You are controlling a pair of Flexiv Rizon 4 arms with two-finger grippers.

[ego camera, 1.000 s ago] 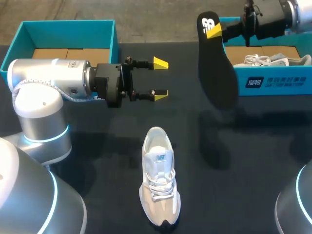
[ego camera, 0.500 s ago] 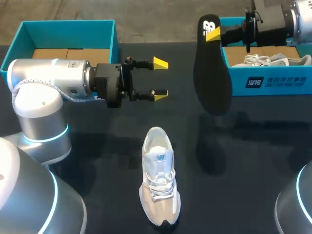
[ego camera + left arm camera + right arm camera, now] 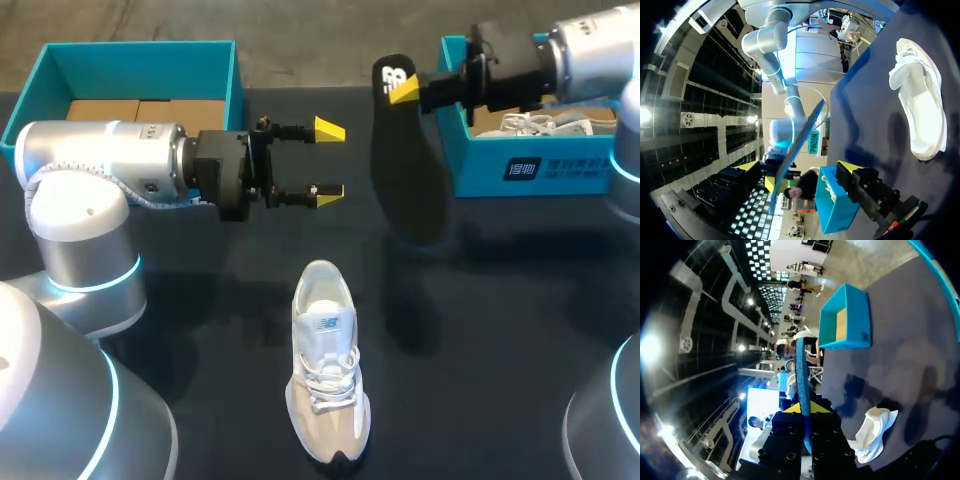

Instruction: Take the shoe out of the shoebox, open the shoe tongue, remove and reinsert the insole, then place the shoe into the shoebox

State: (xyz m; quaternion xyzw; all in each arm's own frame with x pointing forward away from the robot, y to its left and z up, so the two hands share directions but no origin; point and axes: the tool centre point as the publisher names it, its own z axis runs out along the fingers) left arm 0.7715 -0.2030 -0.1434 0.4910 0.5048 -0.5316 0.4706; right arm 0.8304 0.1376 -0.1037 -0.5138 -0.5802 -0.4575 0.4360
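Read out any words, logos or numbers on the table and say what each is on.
On the insole: a white logo at the heel end, no legible words.
On the right shoebox: a white-framed label on its side wall, too small to read.
On the shoe: a small emblem on its upper, too small to read.
No numbers readable.

Matt insole (image 3: 405,170), cloth shoe (image 3: 325,372)

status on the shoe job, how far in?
Done: the shoe is out, lying on the table; the insole is out. In hand: right gripper holds the insole in the air; left gripper open, empty. Left: reinsert the insole, box the shoe.
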